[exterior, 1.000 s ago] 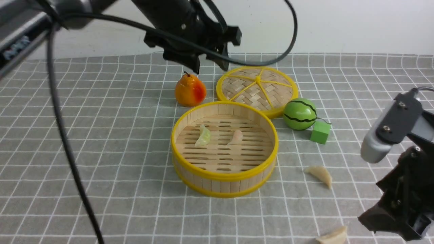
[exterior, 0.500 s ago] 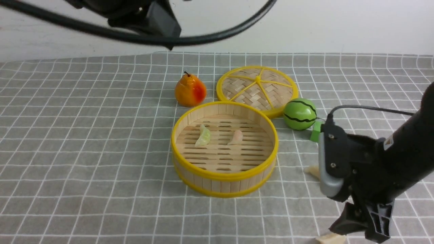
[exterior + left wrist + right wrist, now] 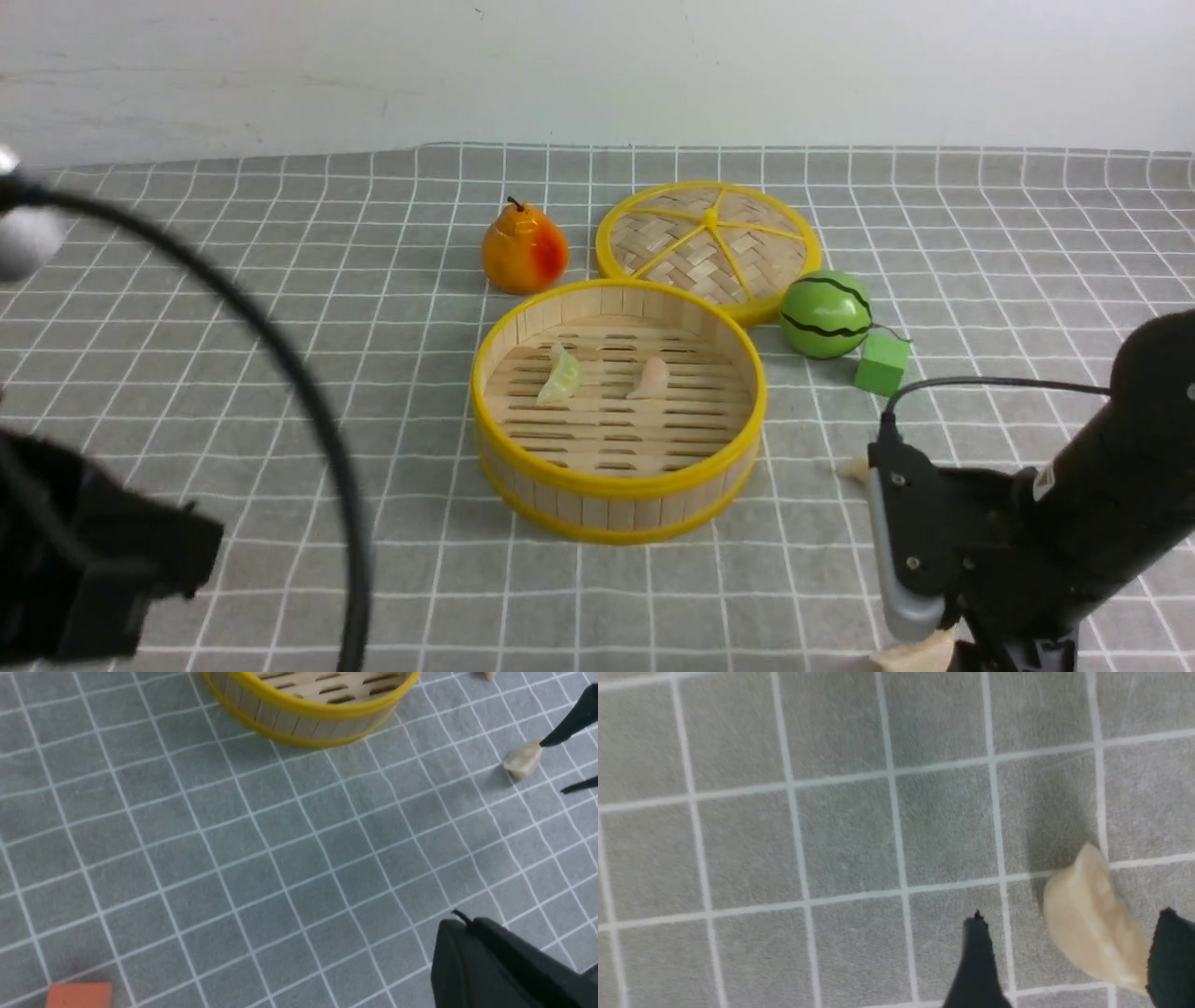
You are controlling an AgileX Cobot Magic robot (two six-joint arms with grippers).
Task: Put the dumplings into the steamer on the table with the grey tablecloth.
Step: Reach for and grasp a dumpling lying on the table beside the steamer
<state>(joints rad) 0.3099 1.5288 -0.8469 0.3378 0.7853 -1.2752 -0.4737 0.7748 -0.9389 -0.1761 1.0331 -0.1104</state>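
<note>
The steamer [image 3: 616, 495] stands mid-table on the grey tablecloth [image 3: 233, 308]. On its slatted floor lie a pale green dumpling [image 3: 560, 375] and a pale pink dumpling [image 3: 651, 377]. A cream dumpling [image 3: 1092, 924] lies on the cloth near the front right edge, also in view from the front [image 3: 915, 651]. My right gripper [image 3: 1072, 914] is open, low over it, with the dumpling between its fingers and close to one. Only the tip of another cream dumpling [image 3: 851, 469] shows behind the right arm. My left gripper [image 3: 460, 924] is shut and empty, at the near left.
Behind the steamer are an orange pear [image 3: 523, 250], the flat woven lid [image 3: 708, 245], a green toy watermelon [image 3: 826, 315] and a green cube [image 3: 881, 364]. An orange block [image 3: 79, 995] lies near the left arm. A black cable [image 3: 308, 420] arcs across the left foreground.
The left arm swung from the back, above the pear, to the near left, and its gripper shut. The right arm moved left and down over the near cream dumpling.
</note>
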